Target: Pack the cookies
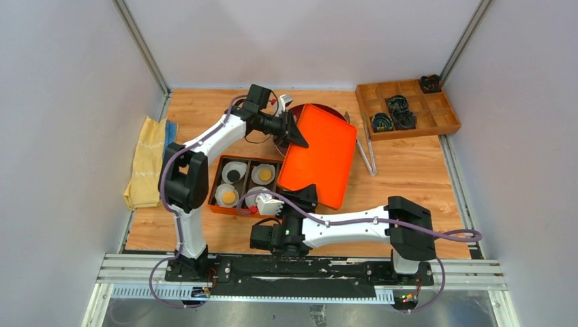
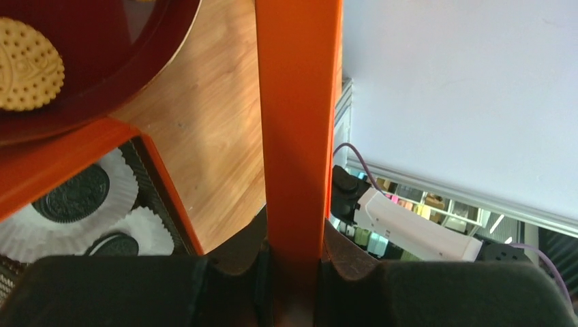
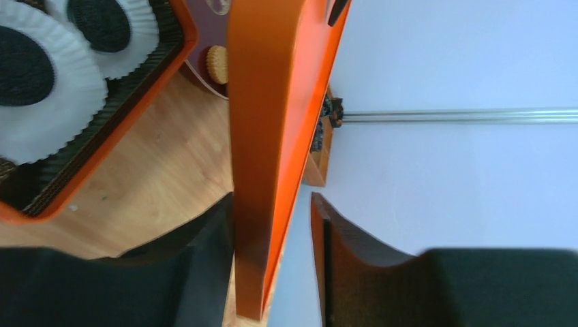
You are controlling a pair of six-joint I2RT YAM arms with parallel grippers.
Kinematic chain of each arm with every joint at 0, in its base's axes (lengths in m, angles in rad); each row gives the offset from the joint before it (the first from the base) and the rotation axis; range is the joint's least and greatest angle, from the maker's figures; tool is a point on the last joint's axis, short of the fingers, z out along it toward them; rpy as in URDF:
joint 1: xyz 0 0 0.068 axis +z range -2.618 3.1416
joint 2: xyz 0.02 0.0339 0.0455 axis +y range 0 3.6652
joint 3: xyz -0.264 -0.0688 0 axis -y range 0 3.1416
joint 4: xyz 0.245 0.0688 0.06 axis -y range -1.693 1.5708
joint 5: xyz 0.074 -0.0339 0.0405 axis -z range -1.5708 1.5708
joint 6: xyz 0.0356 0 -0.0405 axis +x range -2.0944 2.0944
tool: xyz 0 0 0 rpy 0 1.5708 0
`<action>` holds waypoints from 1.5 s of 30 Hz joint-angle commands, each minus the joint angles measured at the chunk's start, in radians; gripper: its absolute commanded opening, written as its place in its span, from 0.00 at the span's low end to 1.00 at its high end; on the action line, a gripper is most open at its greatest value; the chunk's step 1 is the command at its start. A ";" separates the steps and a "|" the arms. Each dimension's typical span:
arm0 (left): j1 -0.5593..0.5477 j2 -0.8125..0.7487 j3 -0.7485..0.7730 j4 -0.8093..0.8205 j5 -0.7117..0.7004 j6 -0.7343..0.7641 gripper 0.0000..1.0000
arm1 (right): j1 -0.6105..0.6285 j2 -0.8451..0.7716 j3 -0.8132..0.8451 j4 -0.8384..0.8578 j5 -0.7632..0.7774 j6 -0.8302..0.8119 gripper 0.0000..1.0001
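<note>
A flat orange lid [image 1: 320, 160] hangs tilted over the table, right of an orange box [image 1: 213, 204]. The box holds white paper cups with cookies, black [image 1: 234, 175] and golden ones [image 1: 265, 175]. My left gripper [image 1: 294, 133] is shut on the lid's left edge [image 2: 296, 122]. My right gripper [image 1: 300, 197] straddles the lid's near corner [image 3: 262, 136]. Its left finger touches the lid and its right finger [image 3: 334, 245] stands apart. A golden cookie [image 2: 24, 65] lies on a dark red plate [image 2: 123, 61]. Black cookies [image 3: 24, 65] show in cups.
A yellow cloth [image 1: 146, 160] lies at the left edge. A wooden compartment tray [image 1: 409, 109] with black coiled rings [image 1: 399, 112] stands at the back right. Metal tongs [image 1: 366, 150] lie right of the lid. The dark red plate [image 1: 320, 109] is mostly hidden behind the lid.
</note>
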 commanded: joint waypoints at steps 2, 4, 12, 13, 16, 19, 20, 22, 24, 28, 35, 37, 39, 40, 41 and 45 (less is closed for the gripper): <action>0.009 -0.109 -0.036 -0.043 0.031 0.029 0.00 | -0.051 0.037 -0.042 -0.052 0.136 0.173 0.36; 0.010 -0.117 -0.042 -0.051 0.029 0.038 0.00 | -0.059 0.049 -0.052 -0.081 0.171 0.241 0.18; 0.012 -0.130 -0.036 -0.050 0.027 0.056 0.06 | -0.067 0.240 0.084 -0.717 0.271 0.926 0.00; 0.012 -0.136 -0.029 -0.053 0.023 0.065 0.15 | -0.068 0.253 0.092 -0.718 0.271 0.932 0.00; 0.018 -0.159 0.009 -0.069 0.014 0.101 0.40 | -0.070 0.256 0.110 -0.717 0.258 0.953 0.00; 0.039 -0.194 0.055 -0.068 -0.026 0.103 0.54 | -0.070 0.192 0.121 -0.717 0.247 0.952 0.00; 0.050 -0.210 0.068 -0.057 -0.051 0.096 0.56 | -0.071 0.165 0.124 -0.718 0.246 0.947 0.00; 0.083 -0.250 0.094 -0.032 -0.117 0.074 0.57 | -0.071 0.110 0.130 -0.717 0.235 0.935 0.00; 0.124 -0.298 0.110 0.014 -0.183 0.040 0.57 | -0.071 0.060 0.136 -0.718 0.221 0.912 0.00; 0.219 -0.430 0.141 -0.014 -0.403 0.050 0.57 | -0.069 -0.039 0.169 -0.717 0.167 0.873 0.00; 0.248 -0.617 0.120 -0.135 -0.653 0.169 0.59 | -0.052 -0.295 0.226 -0.342 0.028 0.414 0.00; 0.248 -0.661 0.064 -0.133 -0.686 0.180 0.59 | -0.059 -0.428 0.200 -0.099 -0.091 0.190 0.00; 0.248 -0.694 0.016 -0.143 -0.720 0.191 0.59 | -0.070 -0.541 0.160 0.120 -0.237 0.021 0.00; 0.248 -0.711 -0.003 -0.155 -0.734 0.198 0.58 | -0.078 -0.587 0.152 0.199 -0.326 -0.029 0.00; 0.248 -0.724 -0.021 -0.163 -0.746 0.207 0.58 | -0.100 -0.617 0.165 0.220 -0.429 -0.038 0.00; 0.248 -0.769 -0.070 -0.188 -0.788 0.230 0.57 | -0.144 -0.644 0.283 0.196 -0.685 -0.038 0.00</action>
